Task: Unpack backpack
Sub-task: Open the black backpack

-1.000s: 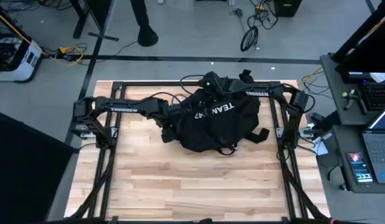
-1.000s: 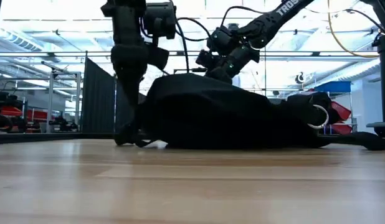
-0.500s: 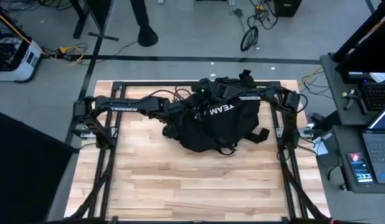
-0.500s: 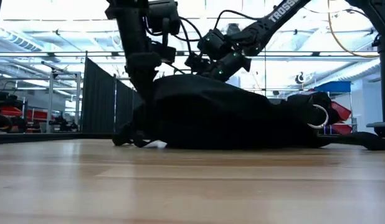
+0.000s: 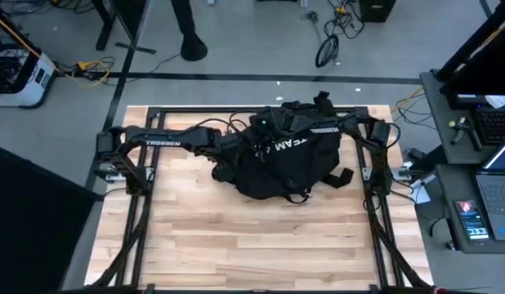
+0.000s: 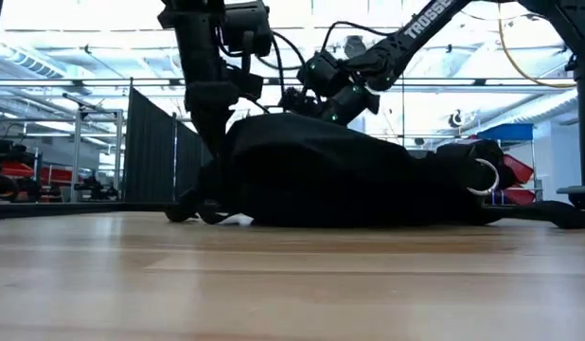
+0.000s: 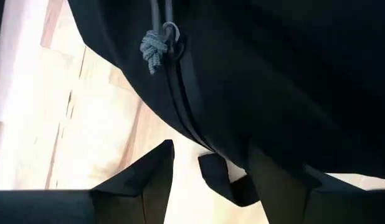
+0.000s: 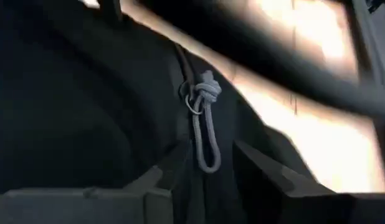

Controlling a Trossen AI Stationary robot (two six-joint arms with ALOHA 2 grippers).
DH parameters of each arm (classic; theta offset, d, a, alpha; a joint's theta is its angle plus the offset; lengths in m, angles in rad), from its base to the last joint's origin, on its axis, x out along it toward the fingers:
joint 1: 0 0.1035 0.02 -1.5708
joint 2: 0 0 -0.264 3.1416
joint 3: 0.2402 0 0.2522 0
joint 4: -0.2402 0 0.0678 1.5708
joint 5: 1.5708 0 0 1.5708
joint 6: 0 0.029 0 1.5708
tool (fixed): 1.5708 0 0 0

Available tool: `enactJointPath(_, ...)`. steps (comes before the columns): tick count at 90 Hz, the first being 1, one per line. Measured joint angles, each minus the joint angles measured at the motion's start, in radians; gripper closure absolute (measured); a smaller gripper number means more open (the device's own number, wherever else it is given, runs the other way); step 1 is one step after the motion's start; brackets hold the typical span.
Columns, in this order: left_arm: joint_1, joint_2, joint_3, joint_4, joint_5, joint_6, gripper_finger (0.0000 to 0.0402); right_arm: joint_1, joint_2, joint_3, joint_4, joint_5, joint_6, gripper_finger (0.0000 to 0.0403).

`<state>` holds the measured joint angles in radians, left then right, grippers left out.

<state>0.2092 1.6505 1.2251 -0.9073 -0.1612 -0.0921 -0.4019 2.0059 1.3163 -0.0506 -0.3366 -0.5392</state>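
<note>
My right pincer (image 8: 199, 171) hangs spread around the backpack's (image 5: 289, 159) grey zipper cord (image 8: 204, 124). I'd pinch the loop low, then pull along the zipper track. My left pincer (image 7: 211, 171), spread too, could brace the fabric.

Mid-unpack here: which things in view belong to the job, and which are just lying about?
Job:
backpack
grey zipper cord between the open right claw fingers
left claw, open at the backpack's edge

Lying about:
laptop
phone
floor cables

"TEAM" on backpack (image 5: 289, 159); "TROSSEN" on arms (image 5: 163, 143)
</note>
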Motion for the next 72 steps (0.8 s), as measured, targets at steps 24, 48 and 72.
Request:
enactJointPath(24,0.000,0.000,0.000,-0.004,0.014,0.000,0.0214,0.009,0.056,0.000,0.053,0.017,0.035,0.0303)
enactJointPath(48,0.000,0.000,0.000,-0.022,0.023,0.000,0.0214,0.018,0.082,0.000,0.025,0.017,0.010,0.0349)
enactJointPath(72,0.000,0.001,0.000,-0.024,0.023,0.000,0.0214,0.018,0.062,0.000,-0.001,0.024,-0.005,0.0402)
